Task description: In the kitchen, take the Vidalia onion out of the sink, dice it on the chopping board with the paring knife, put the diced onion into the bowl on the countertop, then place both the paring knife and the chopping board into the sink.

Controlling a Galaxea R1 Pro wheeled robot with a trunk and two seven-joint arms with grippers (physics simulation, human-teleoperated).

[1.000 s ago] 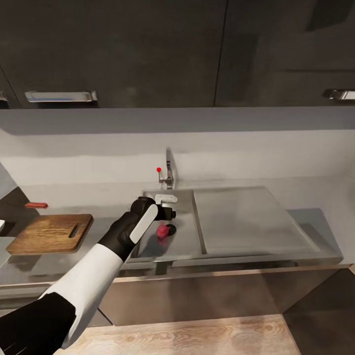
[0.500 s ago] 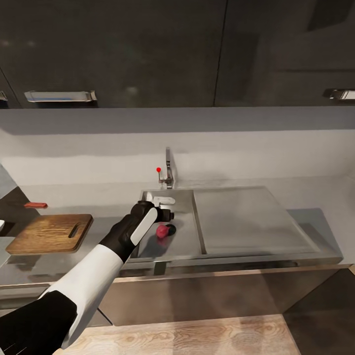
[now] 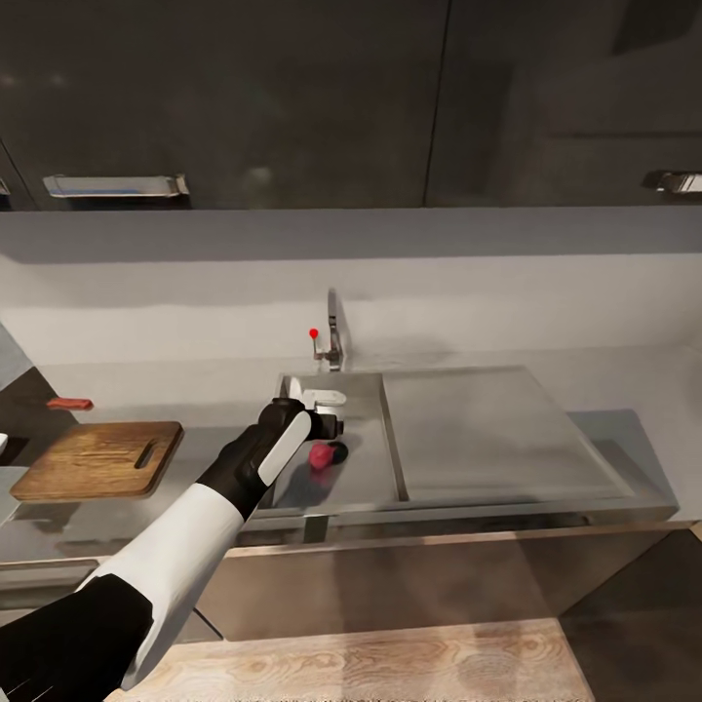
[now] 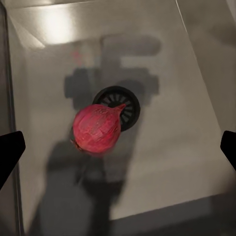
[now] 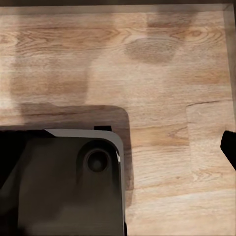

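Note:
The Vidalia onion [image 3: 319, 454], a small pinkish-red ball, lies on the floor of the grey sink [image 3: 366, 468], right beside the round drain [image 4: 123, 104]. My left gripper [image 3: 330, 411] hangs open just above it. In the left wrist view the onion [image 4: 97, 129] sits between the two widely spread fingertips [image 4: 10, 148], nearer one side, with nothing touching it. The brown chopping board [image 3: 97, 459] lies on the countertop [image 3: 214, 429] to the left. The paring knife's red handle [image 3: 70, 403] rests behind the board. My right gripper hangs low over the floor, one fingertip [image 5: 229, 143] showing at the frame's edge.
A chrome tap [image 3: 334, 331] with a red knob [image 3: 313, 332] stands behind the basin. A flat drainboard [image 3: 478, 434] lies to its right. Dark wall cabinets [image 3: 244, 97] hang overhead. My dark base [image 5: 59, 182] sits on the wooden floor [image 5: 157, 64].
My left gripper has sunk a little lower into the sink, closer to the onion. The onion, board and knife have not moved; the camera tilted slightly.

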